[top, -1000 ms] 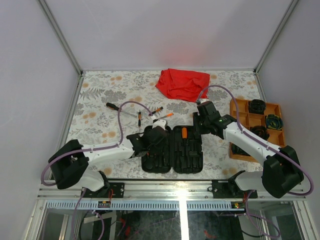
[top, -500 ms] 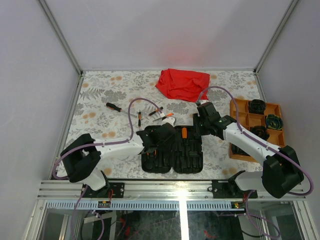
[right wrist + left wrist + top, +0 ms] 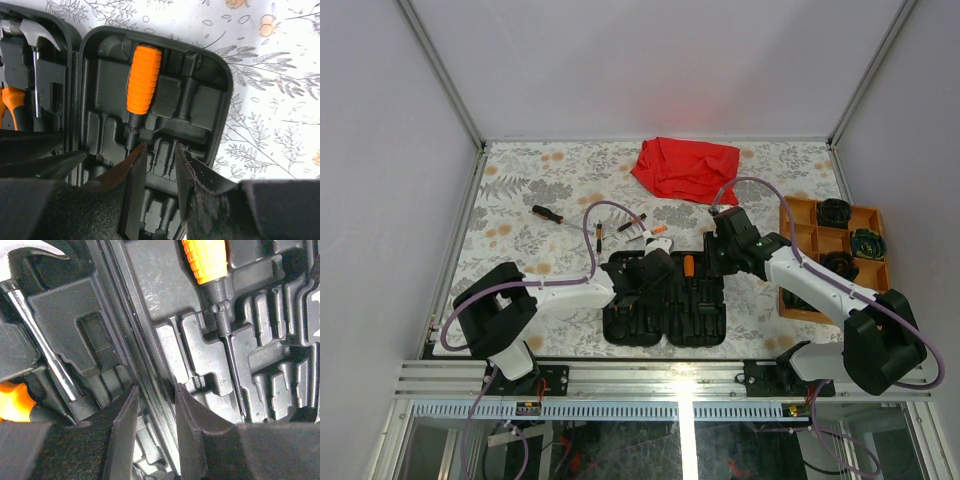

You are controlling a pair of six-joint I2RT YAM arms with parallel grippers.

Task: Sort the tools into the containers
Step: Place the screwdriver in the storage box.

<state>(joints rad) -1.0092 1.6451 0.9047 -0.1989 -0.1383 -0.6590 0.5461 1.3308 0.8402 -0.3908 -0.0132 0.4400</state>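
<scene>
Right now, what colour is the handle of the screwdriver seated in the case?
Orange. The screwdriver handle shows best in the right wrist view.

Plain grey walls enclose a floral-patterned table.

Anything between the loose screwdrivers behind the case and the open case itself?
Nothing lies between the loose screwdrivers and the black case. But the left gripper is over the case's middle, and its purple cable arcs above the screwdrivers and might snag.
</scene>
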